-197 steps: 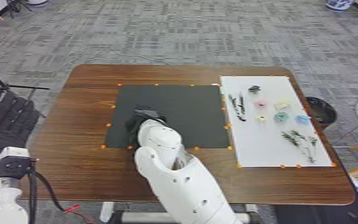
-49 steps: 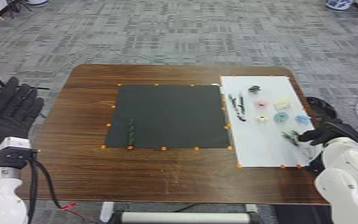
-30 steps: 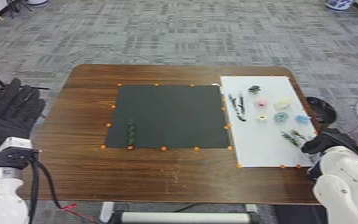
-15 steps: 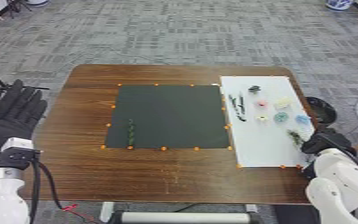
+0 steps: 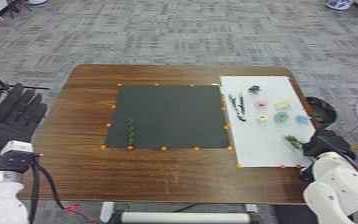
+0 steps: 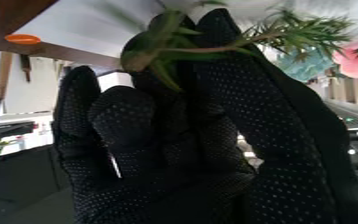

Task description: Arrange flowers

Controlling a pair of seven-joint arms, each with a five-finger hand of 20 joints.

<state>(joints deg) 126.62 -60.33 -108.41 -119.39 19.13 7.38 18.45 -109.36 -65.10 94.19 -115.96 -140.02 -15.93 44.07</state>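
Right hand (image 5: 325,145), green sprig (image 6: 310,35) across its tip

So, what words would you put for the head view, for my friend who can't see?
A robot's right hand is at a leafy green sprig on a white sheet, near small pastel flowers. One green stem lies on a dark square on the brown table, and the robot's left hand is open off to the left.
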